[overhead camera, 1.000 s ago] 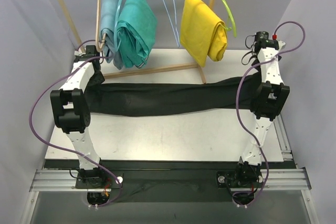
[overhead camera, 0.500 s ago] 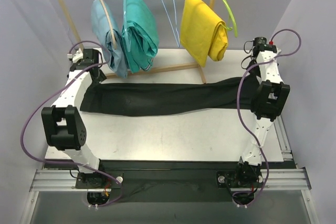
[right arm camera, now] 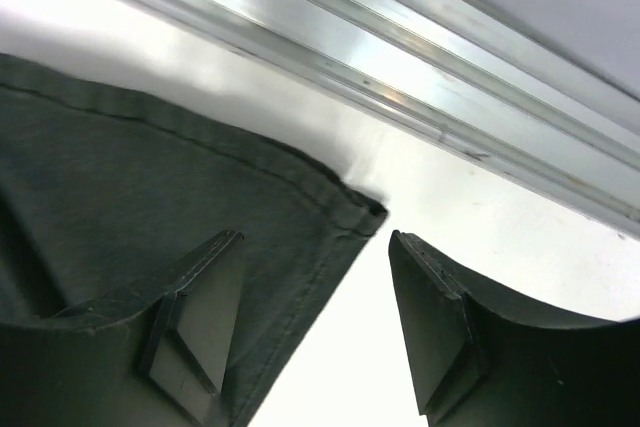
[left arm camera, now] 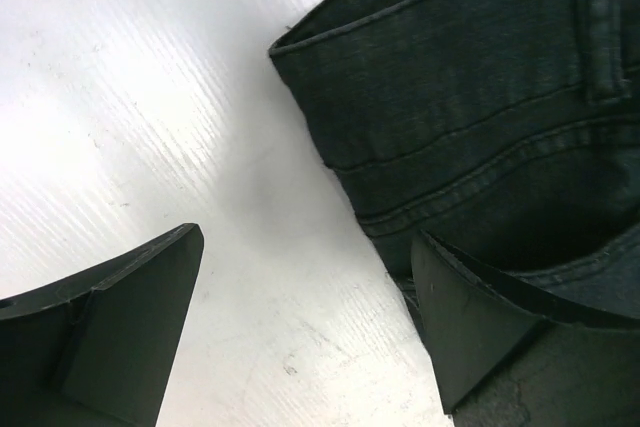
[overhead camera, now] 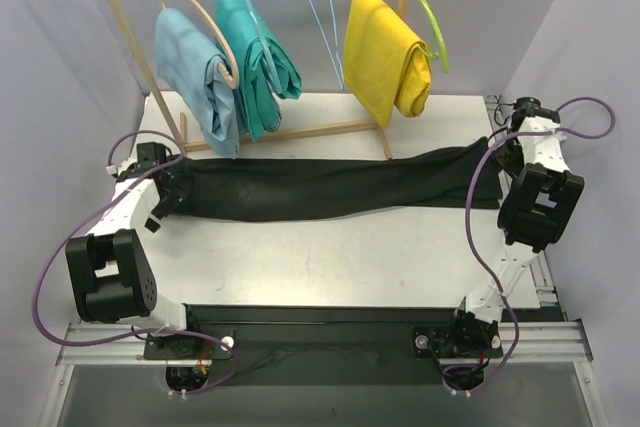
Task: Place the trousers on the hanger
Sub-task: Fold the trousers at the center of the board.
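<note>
The black trousers (overhead camera: 330,187) lie stretched out flat across the table, waist end at the left, leg hems at the right. My left gripper (overhead camera: 163,195) is open at the waist end. In the left wrist view (left arm camera: 300,277) its right finger lies over the waistband (left arm camera: 470,97) and its left finger over bare table. My right gripper (overhead camera: 503,147) is open at the hem end. In the right wrist view (right arm camera: 315,247) its jaws straddle the hem corner (right arm camera: 150,197). The light-blue wire hanger (overhead camera: 322,22) hangs empty on the rail at the back.
A wooden rack (overhead camera: 280,132) at the back carries a pale-blue garment (overhead camera: 195,82) on a tan hanger, a teal garment (overhead camera: 255,57), and a yellow garment (overhead camera: 385,52) on a lime-green hanger. An aluminium rail (right arm camera: 400,57) runs along the table's right edge.
Both arms have swung outward and down to the trousers' ends. The trousers have not moved and still lie flat on the table. The pale-blue and teal garments have swung left.
</note>
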Action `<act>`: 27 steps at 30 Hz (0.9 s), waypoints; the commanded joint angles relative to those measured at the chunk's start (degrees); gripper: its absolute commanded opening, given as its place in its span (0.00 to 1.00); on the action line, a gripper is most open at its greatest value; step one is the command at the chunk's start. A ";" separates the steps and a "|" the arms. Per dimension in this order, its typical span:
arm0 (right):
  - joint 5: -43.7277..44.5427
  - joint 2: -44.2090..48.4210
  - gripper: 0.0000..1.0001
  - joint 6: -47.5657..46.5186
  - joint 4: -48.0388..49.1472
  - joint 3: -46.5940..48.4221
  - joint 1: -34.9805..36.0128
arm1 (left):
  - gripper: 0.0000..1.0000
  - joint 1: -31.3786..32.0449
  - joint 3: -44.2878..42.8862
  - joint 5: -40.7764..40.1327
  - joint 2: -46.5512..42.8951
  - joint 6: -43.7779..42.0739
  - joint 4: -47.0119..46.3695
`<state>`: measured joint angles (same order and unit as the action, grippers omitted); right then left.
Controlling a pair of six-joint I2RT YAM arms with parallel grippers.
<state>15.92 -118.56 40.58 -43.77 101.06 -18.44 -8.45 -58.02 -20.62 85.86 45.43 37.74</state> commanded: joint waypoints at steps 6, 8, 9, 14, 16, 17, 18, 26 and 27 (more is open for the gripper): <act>-2.83 4.92 0.59 2.14 -1.32 -5.78 0.95 | 0.94 -1.40 3.96 6.47 0.79 3.96 -12.51; -3.18 5.88 0.59 2.05 -1.06 -7.53 1.12 | 0.94 -1.31 4.67 6.91 1.76 4.66 -14.35; -3.44 6.32 0.59 1.96 -0.97 -8.24 1.03 | 0.94 -1.31 5.10 7.17 2.11 5.10 -15.05; -4.93 9.04 0.59 3.27 0.00 -14.03 0.25 | 0.93 -1.31 6.51 8.05 4.66 6.42 -18.05; -5.55 9.49 0.59 3.54 0.52 -15.09 -0.02 | 0.84 -1.31 6.60 8.49 5.97 6.69 -18.83; -5.81 9.58 0.59 3.72 0.61 -15.79 -0.28 | 0.81 -1.31 6.60 8.67 6.42 6.86 -19.01; -5.90 9.49 0.59 3.72 0.70 -15.98 -0.46 | 0.67 -1.31 6.43 8.67 6.68 6.95 -19.10; -7.22 6.51 0.58 4.77 1.58 -15.45 -2.39 | 0.14 -1.31 5.02 7.53 7.83 6.69 -17.70; -7.40 6.33 0.57 4.69 1.58 -15.19 -2.48 | 0.11 -1.31 5.02 7.44 7.74 6.60 -17.61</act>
<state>9.08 -111.92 43.79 -40.88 85.21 -19.73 -9.50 -51.92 -11.44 92.55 52.66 19.62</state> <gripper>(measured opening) 0.580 0.193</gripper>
